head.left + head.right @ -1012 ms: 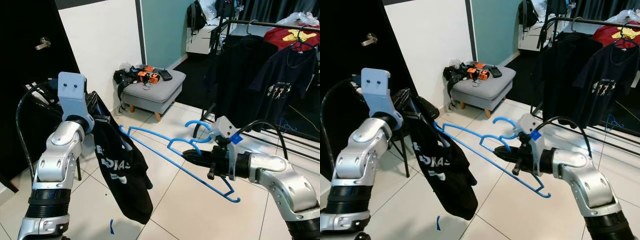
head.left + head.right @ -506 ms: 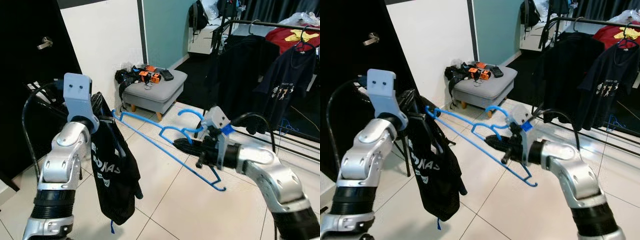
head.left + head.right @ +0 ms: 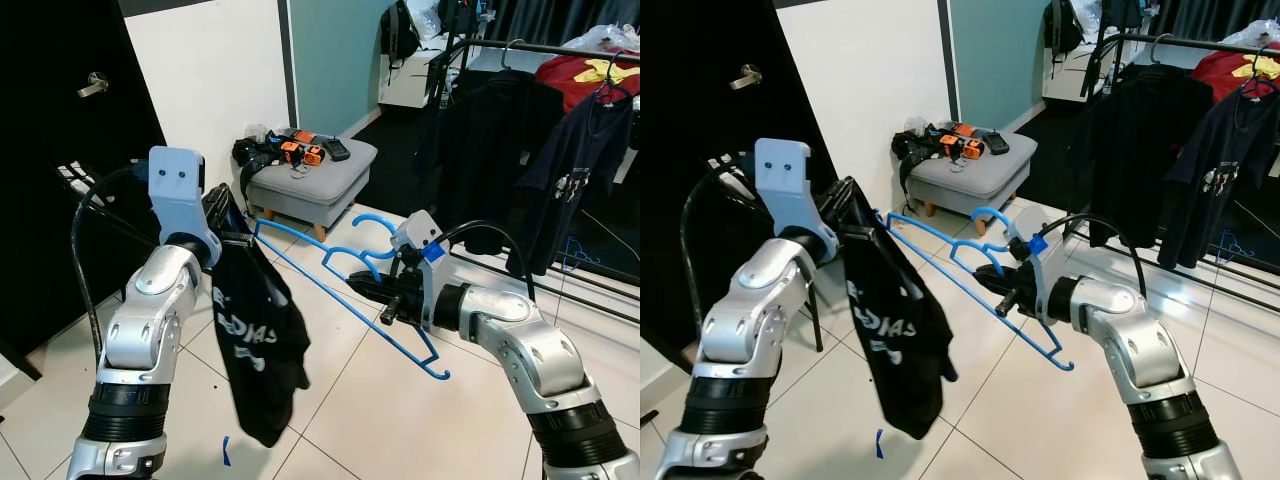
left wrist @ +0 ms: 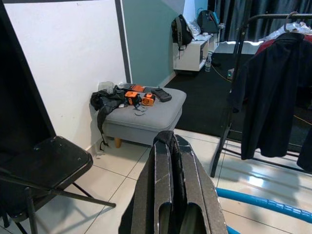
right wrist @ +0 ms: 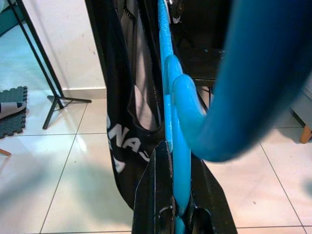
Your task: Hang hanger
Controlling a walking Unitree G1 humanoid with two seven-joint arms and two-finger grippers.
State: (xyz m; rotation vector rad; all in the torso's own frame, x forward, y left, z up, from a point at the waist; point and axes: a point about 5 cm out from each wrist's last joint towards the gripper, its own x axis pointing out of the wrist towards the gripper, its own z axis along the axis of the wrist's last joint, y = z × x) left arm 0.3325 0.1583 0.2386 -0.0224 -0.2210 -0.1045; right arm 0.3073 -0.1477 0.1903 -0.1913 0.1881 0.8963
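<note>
My left gripper (image 3: 224,207) is held up at chest height, shut on the top of a black T-shirt (image 3: 255,340) with white lettering that hangs down from it. In the left wrist view its fingers (image 4: 163,185) lie pressed together with dark cloth between them. My right gripper (image 3: 360,289) is shut on a blue plastic hanger (image 3: 372,217) just below its hook. The hanger slants across between the arms, and its far shoulder tip reaches the shirt's top edge beside the left gripper. In the right wrist view the hanger (image 5: 168,78) runs straight out toward the shirt (image 5: 129,97).
A clothes rack (image 3: 530,48) with dark garments and a red shirt stands at the back right. A grey ottoman (image 3: 318,185) with small items sits by the white wall. A black folding chair (image 4: 44,161) stands by a black door (image 3: 60,150). The floor is pale tile.
The right gripper has brought the hanger left, and its tip still meets the shirt's top. The left arm has shifted the shirt, which swung and now hangs closer to the hanger.
</note>
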